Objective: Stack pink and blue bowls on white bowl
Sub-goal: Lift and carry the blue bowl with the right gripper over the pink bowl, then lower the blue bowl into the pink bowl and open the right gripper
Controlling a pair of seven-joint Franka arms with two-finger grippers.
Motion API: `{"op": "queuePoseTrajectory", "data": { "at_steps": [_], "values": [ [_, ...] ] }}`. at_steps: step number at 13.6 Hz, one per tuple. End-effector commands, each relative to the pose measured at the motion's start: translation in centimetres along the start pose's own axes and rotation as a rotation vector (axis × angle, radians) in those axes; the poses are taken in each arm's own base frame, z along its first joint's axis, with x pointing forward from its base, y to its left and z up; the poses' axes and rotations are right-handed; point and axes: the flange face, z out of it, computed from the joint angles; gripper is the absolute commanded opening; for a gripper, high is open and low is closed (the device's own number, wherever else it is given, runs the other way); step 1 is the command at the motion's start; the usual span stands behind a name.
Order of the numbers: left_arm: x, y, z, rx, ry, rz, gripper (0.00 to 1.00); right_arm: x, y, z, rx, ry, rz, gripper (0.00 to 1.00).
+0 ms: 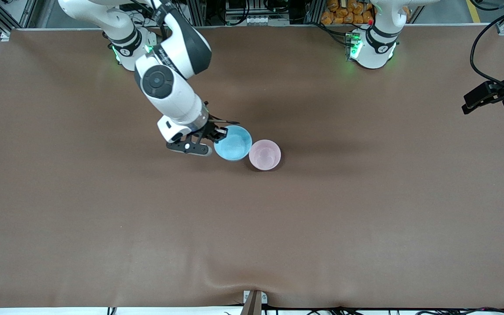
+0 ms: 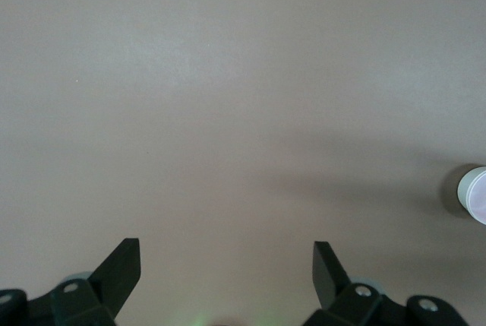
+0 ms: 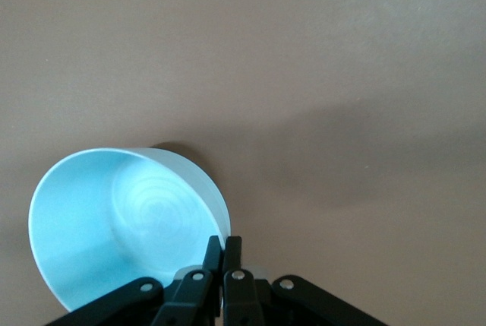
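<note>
Here we see the right gripper (image 1: 215, 134) pinched shut on the rim of the glossy sky-blue round bowl (image 1: 233, 143), at the bowl's edge toward the right arm's end of the table. The pale pink glossy bowl (image 1: 264, 154) sits just beside it, slightly nearer the front camera, perhaps nested on the white one, though we cannot tell. The left gripper (image 2: 228, 265) waits spread over bare brown table (image 1: 365, 210); no writing is readable.
</note>
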Motion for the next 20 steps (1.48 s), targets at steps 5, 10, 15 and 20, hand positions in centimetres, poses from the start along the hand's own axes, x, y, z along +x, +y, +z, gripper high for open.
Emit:
{"op": "queuePoseTrajectory", "data": {
  "at_steps": [5, 10, 15, 20],
  "values": [
    [-0.6, 0.1, -0.1, -0.004, 0.013, 0.016, 1.0, -3.2, -5.8, 5.4, 0.051, 0.028, 0.066, 0.0],
    [-0.6, 0.1, 0.1, -0.004, 0.015, 0.016, 1.0, -4.4, -7.1, 9.1, 0.049, 0.043, 0.041, 0.0],
    [-0.6, 0.0, 0.1, -0.004, 0.015, 0.014, 1.0, -4.5, -7.1, 12.1, 0.028, 0.037, 0.028, 0.0],
    [-0.6, 0.0, 0.1, -0.004, 0.015, 0.014, 1.0, -4.3, -7.0, 13.2, 0.036, 0.043, 0.036, 0.0]
  ]
}}
